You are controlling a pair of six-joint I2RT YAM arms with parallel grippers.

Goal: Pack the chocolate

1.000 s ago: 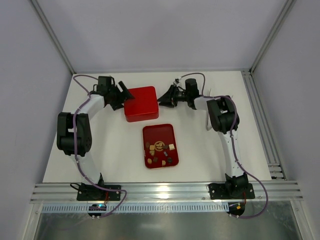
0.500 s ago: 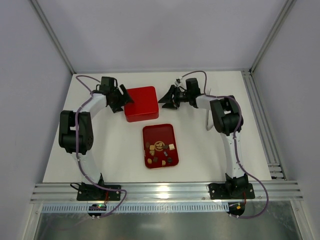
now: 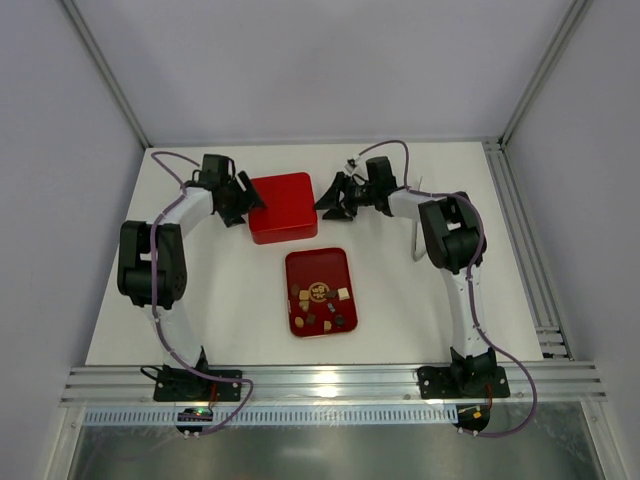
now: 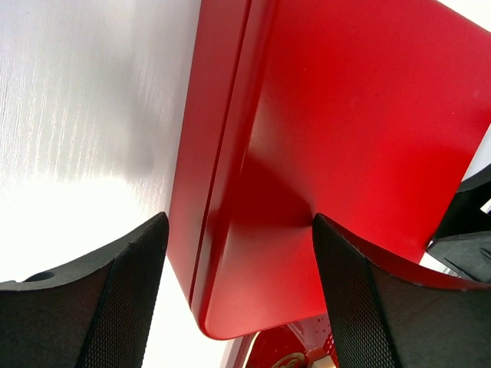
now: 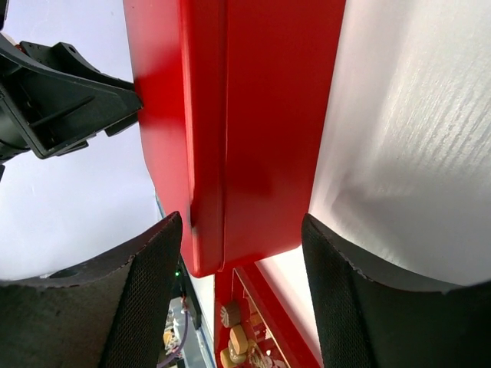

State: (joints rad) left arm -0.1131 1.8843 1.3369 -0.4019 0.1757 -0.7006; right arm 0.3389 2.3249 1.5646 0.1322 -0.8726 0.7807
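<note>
Several small chocolate pieces [image 3: 320, 300], dark brown, light brown and cream, lie in a red tray [image 3: 300, 262] at the table's middle. A few of them also show low in the right wrist view [image 5: 234, 337]. A red square box [image 3: 283, 207] with a seam along its side lies behind the tray. My left gripper [image 3: 242, 202] is open at the box's left edge, its jaws either side of a box corner [image 4: 245, 253]. My right gripper [image 3: 325, 199] is open at the box's right edge, its jaws either side of the box's edge [image 5: 230, 153].
The white table top [image 3: 420, 300] is walled by grey panels. An aluminium rail [image 3: 320, 380] runs along the near edge by the arm bases. The left gripper's black body shows beyond the box in the right wrist view [image 5: 61, 92].
The left gripper has closed a little at the red box's left side, the right has opened wider at the right. The tray and chocolate have not moved.
</note>
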